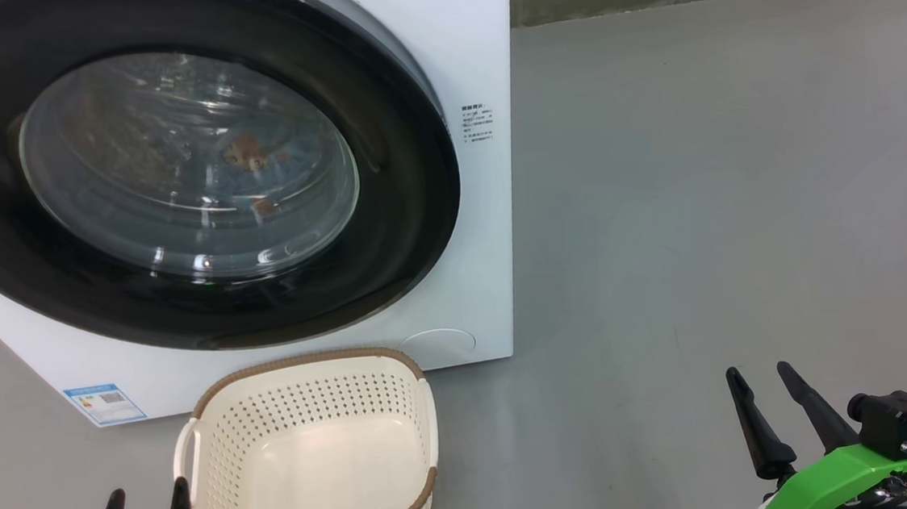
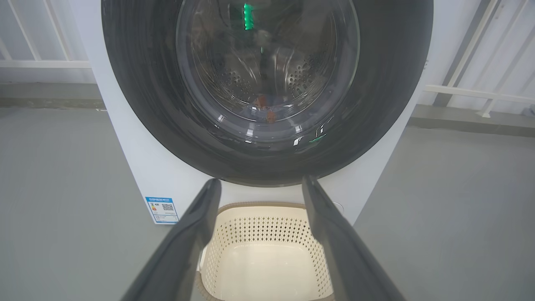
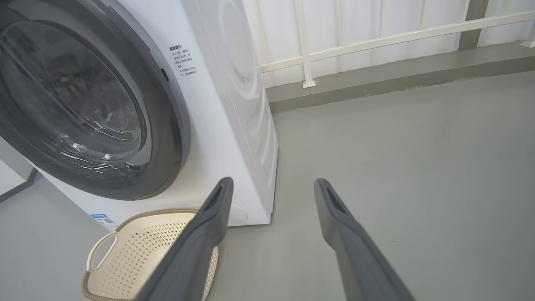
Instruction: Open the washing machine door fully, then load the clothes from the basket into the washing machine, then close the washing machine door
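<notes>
The washing machine door (image 1: 409,209) lies flat against the white washing machine (image 1: 469,43), its black rim flush with the front. Through the glass bowl, clothes (image 1: 247,153) with orange prints show in the drum; in the left wrist view the clothes (image 2: 265,106) lie at the drum's bottom. The cream basket (image 1: 308,361) stands on the floor right before the machine, its bottom bare. My left gripper (image 1: 148,490) is open, held well above the floor. My right gripper (image 1: 758,372) is open over bare floor, far to the right.
Grey floor (image 1: 699,187) stretches to the right of the machine. A low kerb and white railing (image 3: 376,42) run along the back wall. A blue sticker (image 1: 105,403) marks the machine's lower left corner.
</notes>
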`<state>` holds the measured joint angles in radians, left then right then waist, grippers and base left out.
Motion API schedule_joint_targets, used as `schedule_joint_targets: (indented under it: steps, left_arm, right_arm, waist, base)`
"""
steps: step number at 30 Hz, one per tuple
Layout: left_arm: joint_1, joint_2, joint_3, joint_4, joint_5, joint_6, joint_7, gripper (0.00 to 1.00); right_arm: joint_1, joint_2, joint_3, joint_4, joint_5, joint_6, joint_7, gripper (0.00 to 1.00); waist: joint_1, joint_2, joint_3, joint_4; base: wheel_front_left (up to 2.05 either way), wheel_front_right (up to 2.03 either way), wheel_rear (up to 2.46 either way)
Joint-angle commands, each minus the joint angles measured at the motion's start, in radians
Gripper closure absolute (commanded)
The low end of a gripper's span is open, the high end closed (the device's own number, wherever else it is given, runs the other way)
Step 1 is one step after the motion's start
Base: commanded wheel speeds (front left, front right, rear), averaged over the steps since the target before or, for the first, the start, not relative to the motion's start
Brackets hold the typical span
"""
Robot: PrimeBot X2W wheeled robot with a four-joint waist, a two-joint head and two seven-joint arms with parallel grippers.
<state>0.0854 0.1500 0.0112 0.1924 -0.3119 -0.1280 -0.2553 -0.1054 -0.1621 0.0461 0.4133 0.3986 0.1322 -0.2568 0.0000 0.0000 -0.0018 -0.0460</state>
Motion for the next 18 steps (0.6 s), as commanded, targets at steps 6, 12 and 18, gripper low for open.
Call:
schedule_joint_targets:
  steps: [6,12,18]
  left_arm:
    - [-0.013,0.022,0.039,-0.037,-0.011,-0.003,-0.006,0.0]
    - [0.008,-0.025,-0.008,0.028,-0.008,0.0,0.002,1.0]
    - [0.009,-0.041,-0.008,0.046,-0.053,0.0,0.015,1.0]
  right_arm:
    - [-0.009,-0.003,0.015,-0.022,-0.013,-0.002,-0.005,0.0]
    - [0.014,0.016,0.004,0.037,0.001,0.0,0.001,1.0]
    - [0.026,0.027,-0.002,0.049,0.044,0.0,0.015,1.0]
  waist:
    - [0.0,0.0,0.003,-0.002]
    - [0.0,0.0,0.003,-0.003]
    - [0.001,0.0,0.003,-0.001]
  base:
    - [0.0,0.0,0.0]
    - [0.0,0.0,0.0]
    - [0.0,0.0,0.0]
